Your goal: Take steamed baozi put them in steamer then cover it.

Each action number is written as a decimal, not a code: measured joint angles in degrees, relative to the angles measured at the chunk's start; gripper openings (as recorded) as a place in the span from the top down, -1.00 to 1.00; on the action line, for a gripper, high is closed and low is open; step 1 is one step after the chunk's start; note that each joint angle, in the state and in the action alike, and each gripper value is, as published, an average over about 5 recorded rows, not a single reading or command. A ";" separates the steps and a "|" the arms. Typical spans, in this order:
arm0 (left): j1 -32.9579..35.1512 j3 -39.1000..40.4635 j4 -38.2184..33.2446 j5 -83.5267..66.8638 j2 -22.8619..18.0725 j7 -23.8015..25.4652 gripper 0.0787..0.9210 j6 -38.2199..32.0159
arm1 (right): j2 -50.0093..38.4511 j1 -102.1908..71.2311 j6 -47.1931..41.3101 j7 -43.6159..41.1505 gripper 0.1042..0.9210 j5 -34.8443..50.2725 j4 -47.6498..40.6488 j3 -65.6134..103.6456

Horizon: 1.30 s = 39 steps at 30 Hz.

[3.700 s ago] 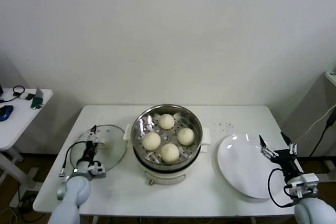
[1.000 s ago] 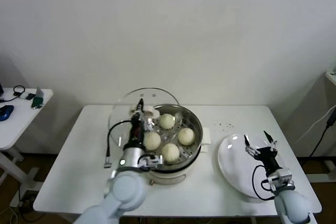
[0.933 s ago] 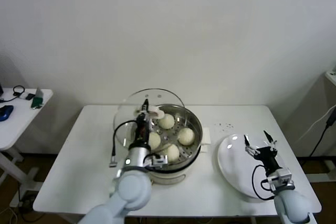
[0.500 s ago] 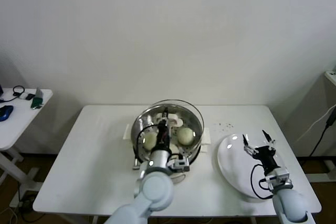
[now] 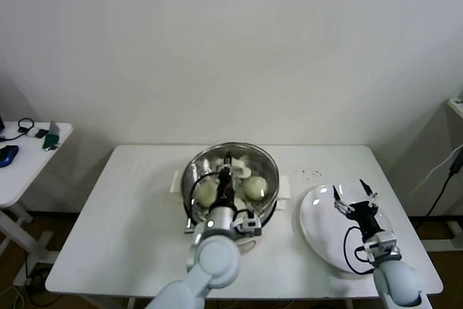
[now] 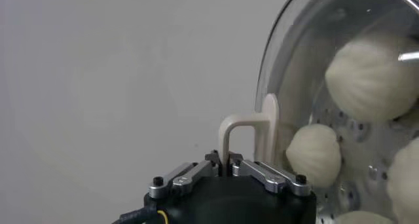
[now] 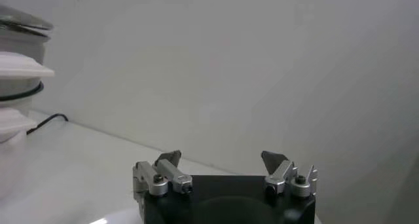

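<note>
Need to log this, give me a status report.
Left gripper shut on cover handle, over steamer. Right gripper open above plate. Nothing blocking.

Access to the steamer (image 5: 189,192) from above is blocked: the cover (image 5: 255,155) sits across its opening, with the left gripper (image 5: 227,165) clamped on the lid's bar handle (image 6: 251,132) and its arm rising over the near rim. The baozi (image 6: 373,74) lie sealed beneath the glass. To the robot's left of the pot, the table (image 5: 130,211) is bare and passable. On the right side the white plate (image 5: 318,231) occupies the surface, and the right gripper (image 5: 354,199) hangs over it, jaws spread. A narrow strip of table separates plate from pot.
</note>
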 measured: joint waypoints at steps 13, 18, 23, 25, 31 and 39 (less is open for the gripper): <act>0.33 0.06 0.58 2.15 0.18 1.34 0.83 -0.06 | 0.28 0.22 0.41 -0.01 -0.76 -0.14 -0.26 -0.17; 0.02 0.22 0.93 2.64 0.42 1.52 0.83 -0.06 | 0.29 0.13 0.65 -0.05 -0.76 -0.15 -0.30 -0.17; -0.04 0.30 1.18 2.84 0.94 1.33 0.83 -0.07 | 0.35 0.05 0.98 -0.11 -0.76 -0.15 -0.53 -0.26; 0.09 0.25 1.18 2.88 1.21 1.18 0.83 -0.08 | 0.37 0.05 1.08 -0.13 -0.76 -0.15 -0.62 -0.31; 0.65 0.01 1.19 2.96 1.33 0.90 0.83 -0.09 | 0.28 0.12 1.42 -0.62 -0.76 -0.11 -0.84 -0.33; 1.25 0.18 0.48 2.85 1.65 1.00 0.43 0.02 | 0.39 0.29 1.19 -1.09 -0.76 0.49 -0.95 -0.13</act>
